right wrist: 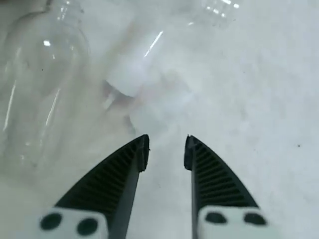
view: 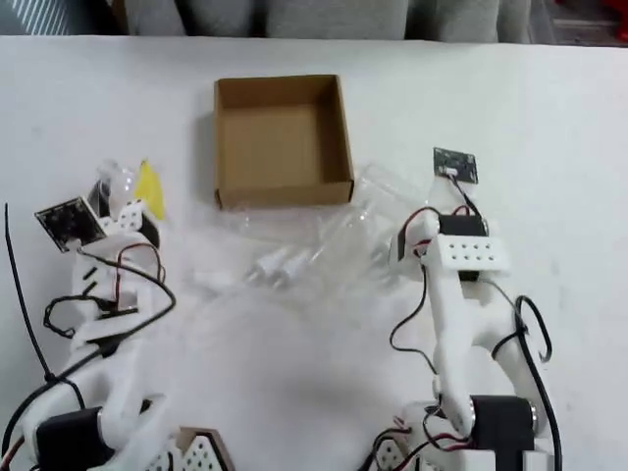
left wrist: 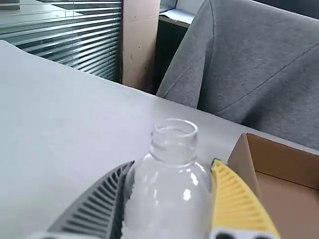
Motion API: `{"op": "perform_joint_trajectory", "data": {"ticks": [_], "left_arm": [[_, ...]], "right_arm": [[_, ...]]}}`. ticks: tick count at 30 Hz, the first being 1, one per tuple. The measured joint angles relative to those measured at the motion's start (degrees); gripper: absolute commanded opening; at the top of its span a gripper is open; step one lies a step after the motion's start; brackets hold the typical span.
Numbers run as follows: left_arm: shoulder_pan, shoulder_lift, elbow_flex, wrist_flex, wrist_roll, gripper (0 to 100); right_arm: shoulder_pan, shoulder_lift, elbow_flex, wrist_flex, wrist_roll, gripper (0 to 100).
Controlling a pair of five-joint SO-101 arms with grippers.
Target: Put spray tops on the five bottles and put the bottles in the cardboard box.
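L tool (left wrist: 173, 163): 1 bottle (left wrist: 172, 191); 1 box (view: 285, 190).

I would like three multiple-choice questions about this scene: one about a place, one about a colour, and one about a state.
1. Where is the bottle that the left fingers hold?
A. Inside the box
B. Outside the box, to its side
C. Lying under the right arm

2. What colours are the left fingers?
A. Both grey
B. Both yellow
C. One grey, one yellow

3. How are the right fingers?
A. Open, with nothing between them
B. Shut on a spray top
C. Shut on a second bottle

Answers:
1 B: the left wrist view shows the box off to the bottle's side.
2 C: a grey finger and a yellow finger flank the bottle.
3 A: an empty gap shows between them.
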Motion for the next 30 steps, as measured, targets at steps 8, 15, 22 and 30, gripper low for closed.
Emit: {"op": "perform_joint_trajectory", "data": {"ticks": [8, 15, 22, 30], "left_arm": [[0.0, 0.0, 0.0, 0.0, -0.1, 2], [0.0, 0.0, 0.0, 0.0, -2.3, 2], [0.0, 0.0, 0.0, 0.0, -2.3, 2], [0.0, 0.0, 0.0, 0.0, -2.4, 2]], "right_arm": [[0.0, 1.6, -0.2, -1.9, -5.7, 16.9], [0.1, 3.9, -0.3, -6.1, -8.2, 24.1], [-0.9, 10.6, -1.6, -9.0, -9.0, 24.6], [-2.7, 17.8, -5.9, -6.4, -6.2, 2.3]]}}
